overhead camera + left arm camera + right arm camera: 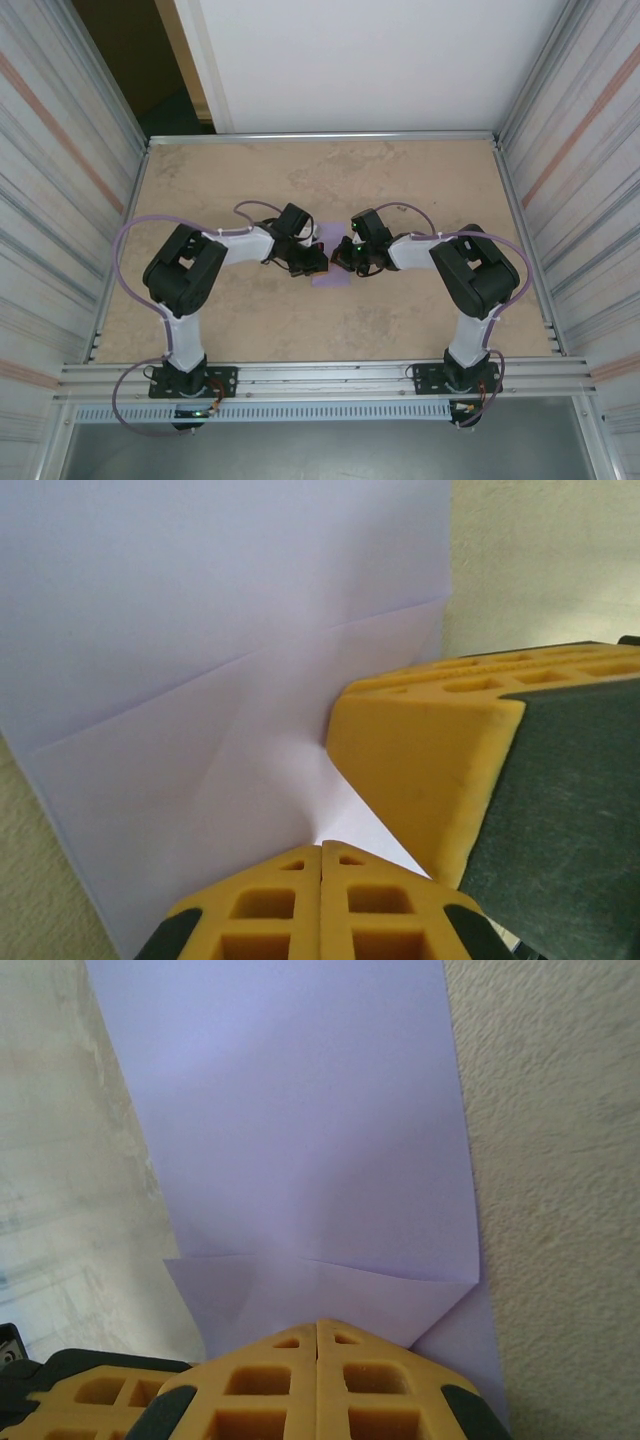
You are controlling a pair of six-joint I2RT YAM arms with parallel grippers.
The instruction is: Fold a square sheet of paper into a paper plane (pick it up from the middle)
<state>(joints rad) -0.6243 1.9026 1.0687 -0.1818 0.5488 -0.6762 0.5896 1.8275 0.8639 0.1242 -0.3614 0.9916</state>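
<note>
Left claw [320,848]: jaws pressed together, tips down at the sheet [200,630]; impossible to tell whether a pinch of paper sits between them.
Right claw [318,1322]: jaws likewise together, tips on the sheet just short of a cross crease [320,1265]; grip equally unclear.
Meeting: in from 9 and 3 o'clock in the top view, tips close beside each other over the sheet's middle.
Sheet: lying at the centre of the worktop [420,180], lavender edges peeking out at 12 and 6 o'clock of the claws; several creases already in it, no dart shape yet.
Handling: probably very light, thin and limp; likely to slide on the smooth worktop, to crumple or tear under a hard pinch, and to keep any crease given.
Hold: best at the middle, gently, on a small ridge raised along a crease.
Writing: none legible on paper, claws or worktop.
</note>
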